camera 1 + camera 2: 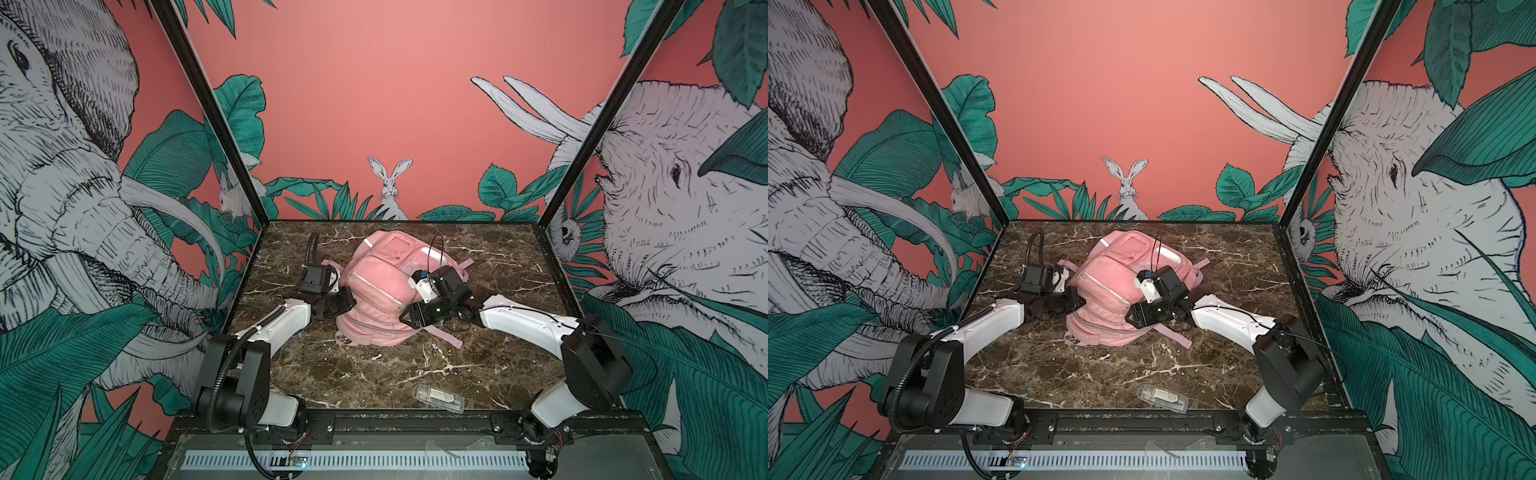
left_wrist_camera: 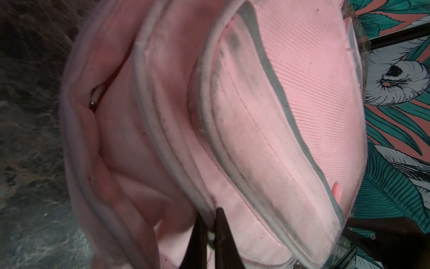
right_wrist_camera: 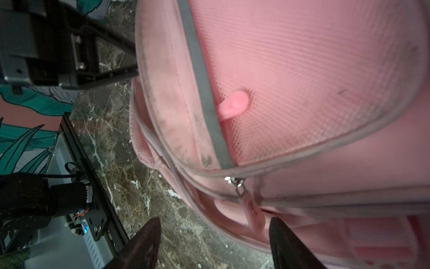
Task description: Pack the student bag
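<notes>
Nearest you, a clear plastic case (image 1: 438,398) lies at the table's (image 1: 332,374) front edge. Mid-table lies the student bag (image 1: 374,286): your left gripper (image 2: 210,216) pinches its fabric; your right gripper (image 3: 215,221) stands open astride a zipper pull (image 3: 252,209).

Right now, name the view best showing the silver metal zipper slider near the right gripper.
Right wrist: silver metal zipper slider, close and sharp. Both top views: hidden by the right arm. Left wrist: not visible.
</notes>
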